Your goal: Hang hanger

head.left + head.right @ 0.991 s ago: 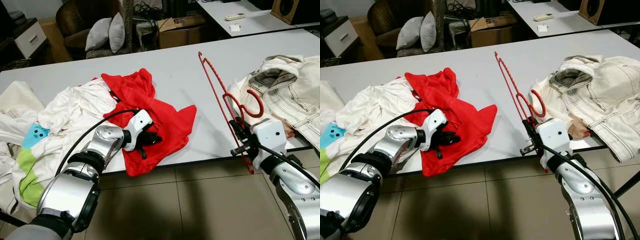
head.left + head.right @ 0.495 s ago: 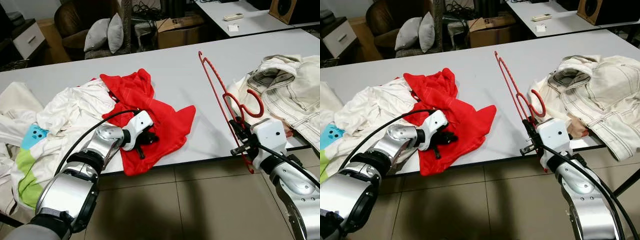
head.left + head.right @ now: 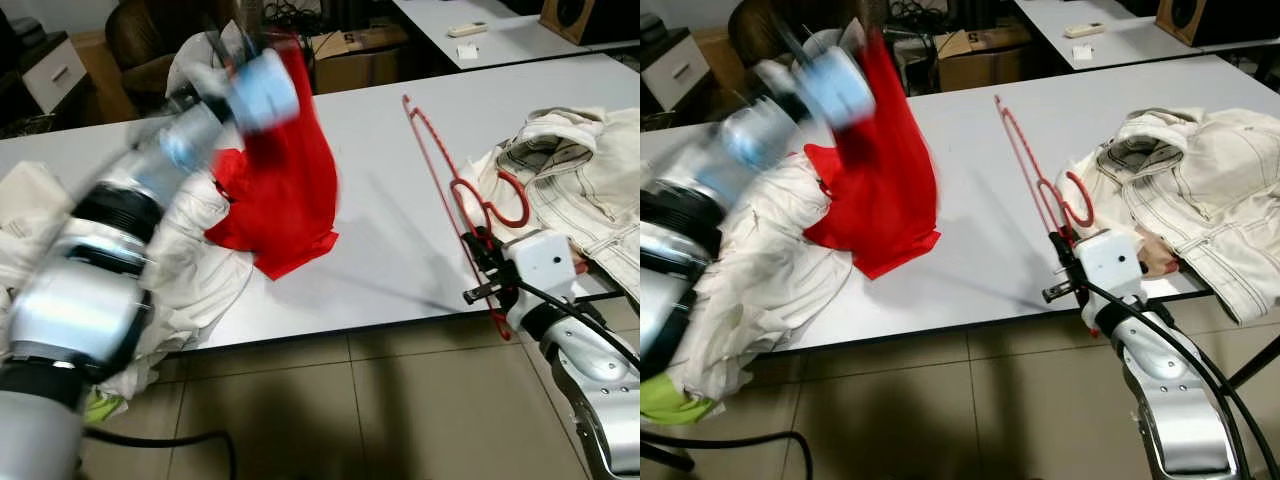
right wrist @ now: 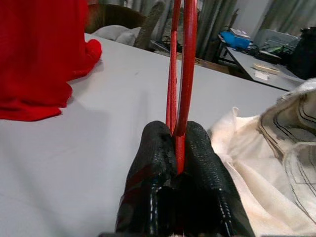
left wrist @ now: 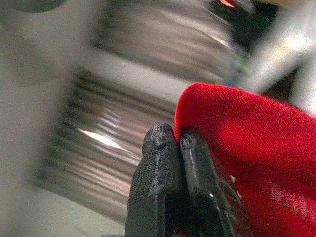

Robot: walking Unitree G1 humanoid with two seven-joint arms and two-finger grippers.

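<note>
No writing can be read. The right gripper (image 4: 175, 148) pinches the red hanger (image 3: 440, 170) at the table's (image 3: 370, 230) near edge, cream jacket (image 3: 570, 180) just beside it. The left gripper (image 5: 175, 143), blurred and raised above the white clothes (image 3: 190, 260), pinches the red shirt (image 3: 290, 190). Bare tabletop lies between the 2 grippers.

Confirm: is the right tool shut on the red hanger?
Yes, in the right wrist view the right tool has both fingers pressed against the red hanger, whose bar runs up between them.
</note>
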